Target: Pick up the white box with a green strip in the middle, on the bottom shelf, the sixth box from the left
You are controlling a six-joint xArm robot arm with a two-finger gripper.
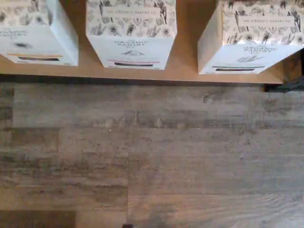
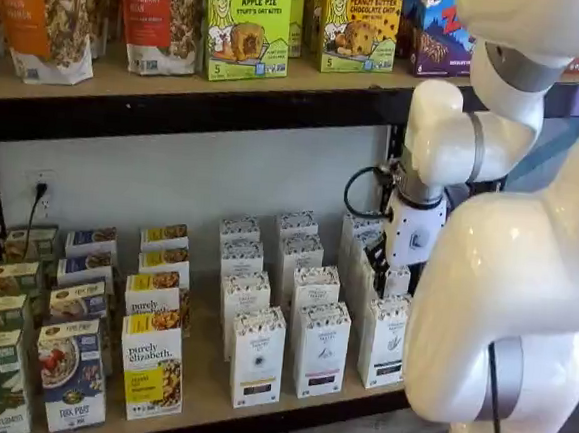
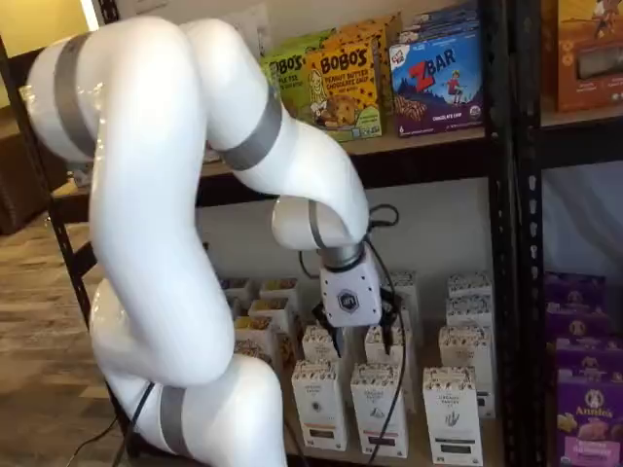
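The white box [image 2: 385, 342] stands at the right end of the front row on the bottom shelf [image 2: 205, 398]. It also shows in a shelf view [image 3: 451, 416]. In the wrist view it [image 1: 249, 42] sits on the tan board [image 1: 187, 71] beside two like boxes, one with a pink strip [image 1: 130, 33] and one with an orange strip [image 1: 33, 33]. My gripper [image 3: 352, 329] hangs over the floor in front of the white boxes, above and apart from them. Its black fingers [image 3: 318, 315] stand apart with a gap and hold nothing. In a shelf view the gripper [image 2: 378, 259] is side-on.
Yellow purely elizabeth boxes [image 2: 152, 366] and blue and green cereal boxes [image 2: 71, 375] fill the shelf's left part. Purple boxes [image 3: 589, 409] sit on a rack to the right behind a black upright [image 3: 511, 292]. The upper shelf [image 2: 229, 96] lies overhead. Grey plank floor [image 1: 152, 156] lies below.
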